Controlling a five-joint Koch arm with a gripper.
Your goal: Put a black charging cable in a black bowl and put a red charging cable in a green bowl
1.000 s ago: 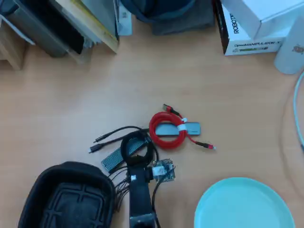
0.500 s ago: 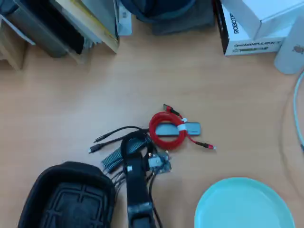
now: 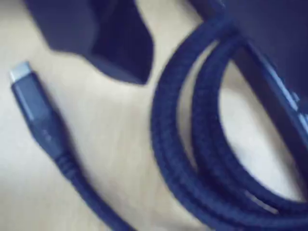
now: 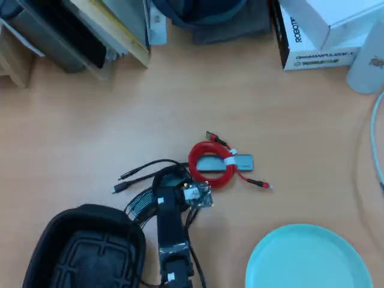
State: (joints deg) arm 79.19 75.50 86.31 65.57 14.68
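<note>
The black charging cable [image 3: 192, 159] fills the wrist view as a braided coil, its silver-tipped plug [image 3: 29, 91] lying to the left on the wooden table. My gripper [image 3: 207, 86] is low over the coil, with dark jaws apart on either side of it. In the overhead view the gripper [image 4: 174, 180] sits on the black charging cable [image 4: 144, 171], just right of the black bowl [image 4: 57, 240] at bottom left. The red charging cable [image 4: 210, 165], coiled with a white tie, lies right of the gripper. The green bowl [image 4: 309, 261] is at bottom right.
A flat grey hub [image 4: 240, 162] lies under the red coil. A white box [image 4: 318, 30] and a white cylinder [image 4: 366, 66] stand at the back right. Wooden and dark items [image 4: 78, 30] crowd the back left. A pale cord [image 4: 375, 138] runs along the right edge.
</note>
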